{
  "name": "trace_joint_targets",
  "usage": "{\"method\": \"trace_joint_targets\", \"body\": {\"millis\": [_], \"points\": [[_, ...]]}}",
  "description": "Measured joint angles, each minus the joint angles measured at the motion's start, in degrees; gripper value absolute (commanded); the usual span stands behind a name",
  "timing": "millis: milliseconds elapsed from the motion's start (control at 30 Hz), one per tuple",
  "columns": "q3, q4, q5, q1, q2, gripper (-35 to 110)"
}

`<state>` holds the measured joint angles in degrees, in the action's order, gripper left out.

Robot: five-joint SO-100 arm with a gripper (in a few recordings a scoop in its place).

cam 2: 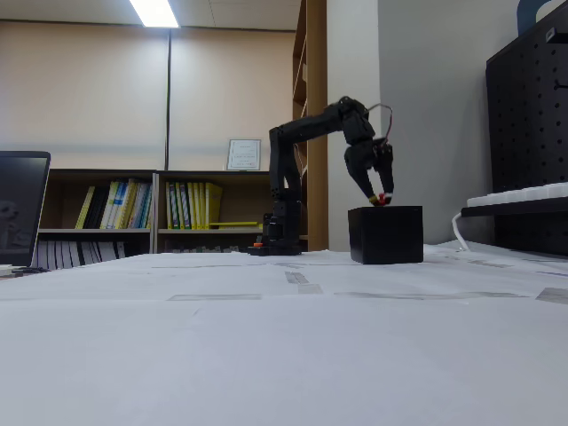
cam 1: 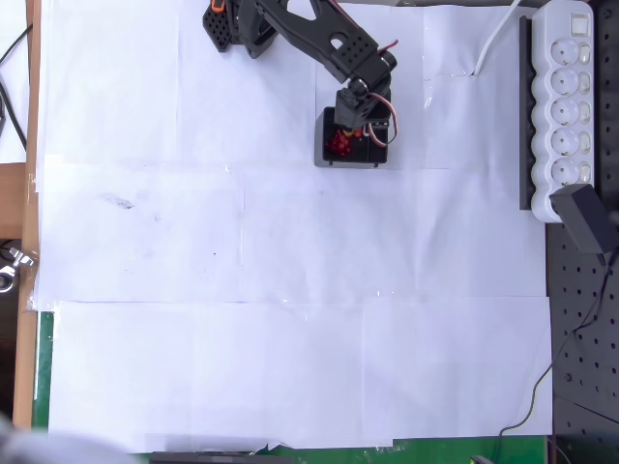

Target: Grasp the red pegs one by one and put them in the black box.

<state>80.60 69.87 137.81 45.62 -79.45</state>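
One red peg [cam 2: 382, 199] sits pinched at the tips of the gripper [cam 2: 381, 198], which hangs just above the open top of the black box [cam 2: 385, 234] in the fixed view, the fingers closed on the peg and pointing steeply down. From overhead the gripper [cam 1: 358, 124] stands over the box [cam 1: 348, 159], and a small cluster of red pegs [cam 1: 339, 144] lies on the box floor toward its left side; how many are in that heap is hard to count at this size, perhaps several. The white paper sheets [cam 1: 290, 319] covering the table carry no loose pegs that I can make out, so this may well be one of the last drops. To do the release well, the peg should be held clearly inside the box walls before the fingers part, low enough that it does not bounce off the glossy inner faces or the pegs already there, and the fingers should open only a little so they do not knock the rim. The arm [cam 2: 302, 133] reaches out from its base [cam 2: 277, 240] well behind the box. Further out, a white power strip [cam 1: 569, 106] lies along the right edge in the overhead view, well apart from the box.
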Motion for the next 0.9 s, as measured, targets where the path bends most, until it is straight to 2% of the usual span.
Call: {"method": "trace_joint_targets", "body": {"millis": [233,433,633,800,900], "points": [[-3.25,-5.01,0.0,0.0,0.09,17],[-3.25,-4.92,0.0,-0.26,1.76,19],[4.31,3.78,1.23,-3.25,13.01,19],[8.61,11.87,-4.92,-15.21,21.71,19],[-0.35,8.61,-12.74,-27.77,28.21,19]]}}
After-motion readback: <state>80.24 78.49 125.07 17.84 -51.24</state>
